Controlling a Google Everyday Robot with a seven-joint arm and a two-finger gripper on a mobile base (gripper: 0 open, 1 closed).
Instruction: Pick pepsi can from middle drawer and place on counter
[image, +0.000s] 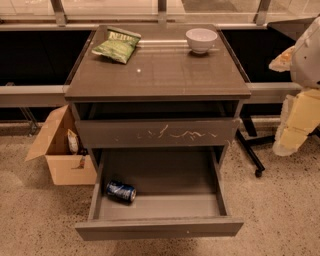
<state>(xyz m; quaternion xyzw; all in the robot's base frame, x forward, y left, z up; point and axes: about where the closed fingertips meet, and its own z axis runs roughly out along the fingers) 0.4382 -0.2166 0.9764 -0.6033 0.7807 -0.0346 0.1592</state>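
Observation:
The pepsi can is blue and lies on its side in the left front part of the middle drawer, which is pulled wide open. The counter is the cabinet's flat top above it. My gripper, cream-coloured, hangs at the far right edge of the view. It is higher than the counter, well right of the cabinet and far from the can. It holds nothing that I can see.
A green crisp bag and a white bowl sit at the back of the counter. The scratched upper drawer front stands slightly open. A cardboard box is on the floor at left. A black wheeled leg is at right.

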